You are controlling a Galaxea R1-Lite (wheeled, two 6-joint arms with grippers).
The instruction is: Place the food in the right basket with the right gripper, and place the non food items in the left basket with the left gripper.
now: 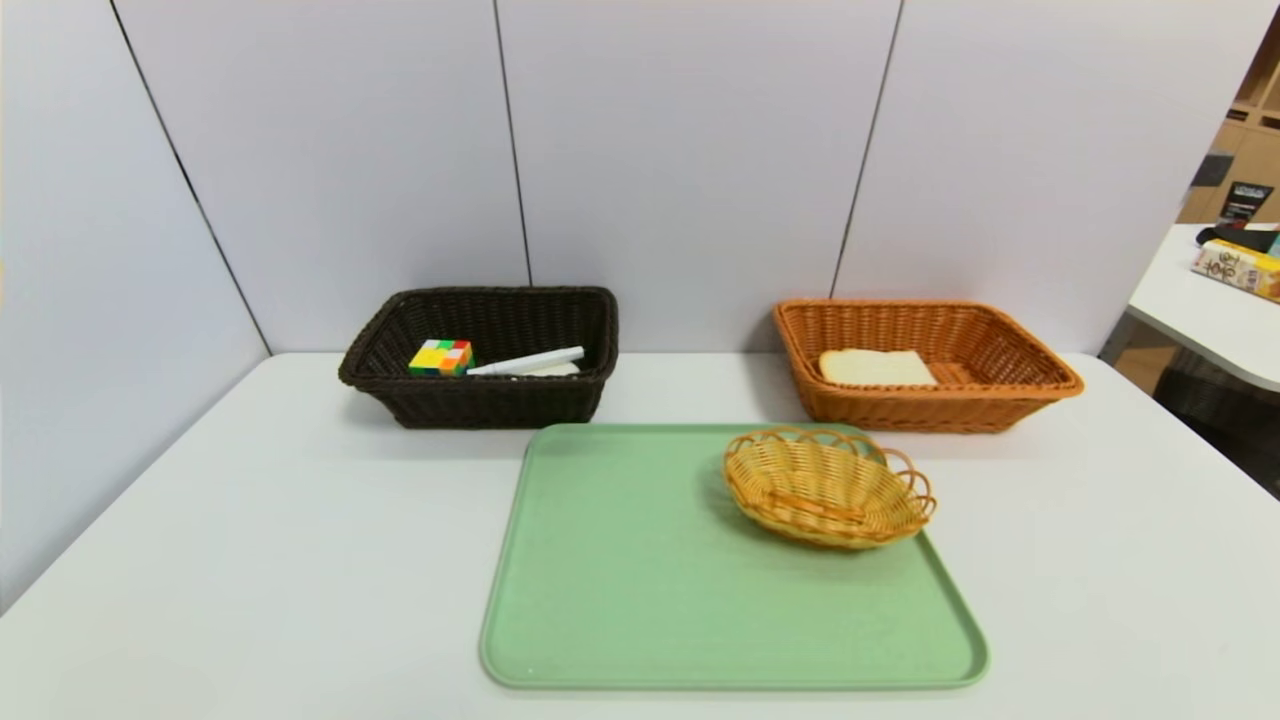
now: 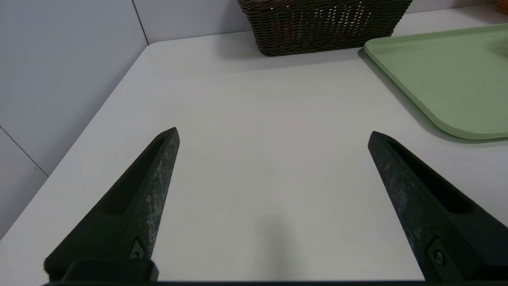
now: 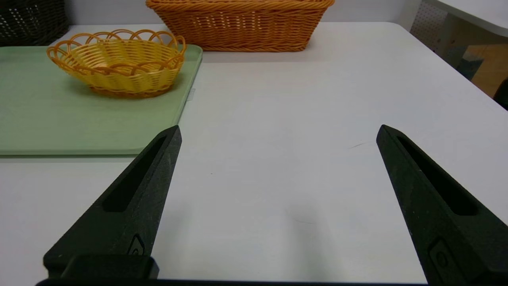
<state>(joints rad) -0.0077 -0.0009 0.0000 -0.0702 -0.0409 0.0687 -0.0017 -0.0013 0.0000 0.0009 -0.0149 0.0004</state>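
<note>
From where I stand, looking the way the robot's head looks, the dark basket (image 1: 480,400) sits at the back on the left, and in it I can see a colourful puzzle cube (image 1: 441,358), a white marker (image 1: 528,361) and something pale lying under the marker that I can't make out. The orange basket (image 1: 920,412) stands back on the right with a slice of bread (image 1: 878,368) inside, near its left end. In front lies the green tray (image 1: 640,600), and toward its far right corner is a small wicker basket (image 1: 830,490), with no item in it that I can pick out. Sorting looks finished or close to it, I'd say, so the likeliest slip is needless reaching: if that pale thing turns out to be food, it is in the wrong basket, and going after it could drag the marker along or knock it over the low front rim. Should anyone treat the wicker basket as a non-food item, its loopy rim could snag a finger and tow the tray with it. By the left wrist view, the left gripper (image 2: 274,135) is spread wide with nothing between its fingers, over bare table to the left of the tray. By the right wrist view, the right gripper (image 3: 279,131) is spread just as wide and empty, over the table right of the tray; swung inward carelessly, it might clip the wicker basket.
</note>
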